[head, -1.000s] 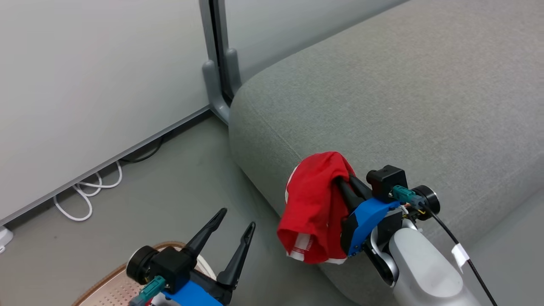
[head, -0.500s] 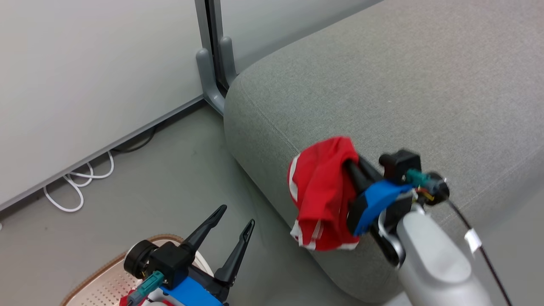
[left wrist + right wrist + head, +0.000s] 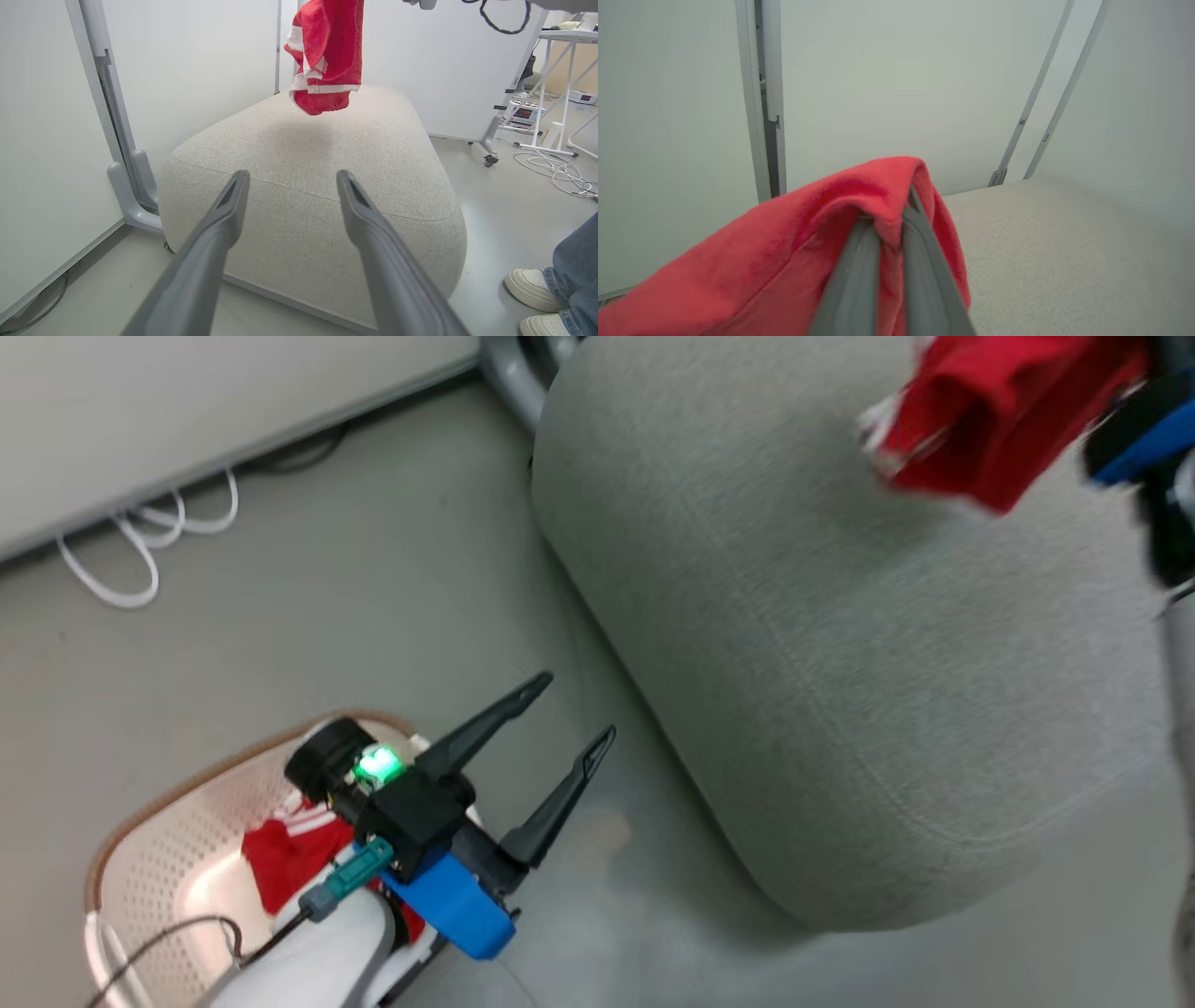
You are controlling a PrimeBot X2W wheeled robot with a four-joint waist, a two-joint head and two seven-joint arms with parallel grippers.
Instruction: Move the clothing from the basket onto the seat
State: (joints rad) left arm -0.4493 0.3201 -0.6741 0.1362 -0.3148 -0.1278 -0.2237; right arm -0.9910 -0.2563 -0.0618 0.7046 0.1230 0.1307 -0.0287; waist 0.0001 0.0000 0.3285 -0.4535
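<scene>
The right gripper (image 3: 891, 223) has its two fingers pressed together on a fold of a red garment (image 3: 327, 51), and the cloth drapes over the fingertips and hangs down in a loose bunch with its white striped trim at the bottom. Pinching it at one bunched spot seems meant to let the rest dangle free, so it can be carried without dragging. The garment hangs in the air above the far part of the grey seat (image 3: 397, 154), apart from the cushion, with a soft shadow on the fabric beneath it; it looks placed for a drop onto the top, not the rounded near edge. The left gripper (image 3: 577, 709) holds nothing and its fingers stand wide apart, low on the near left, pointing towards the seat; it is probably kept out of the way and near the basket (image 3: 149, 887) for the next pick. That basket sits on the floor at the near left, beside the seat but not touching it, partly hidden by the left arm. In it lies a second red garment (image 3: 289, 859) with some white stripes showing, crumpled against the bottom, so roughly half the job looks done.
</scene>
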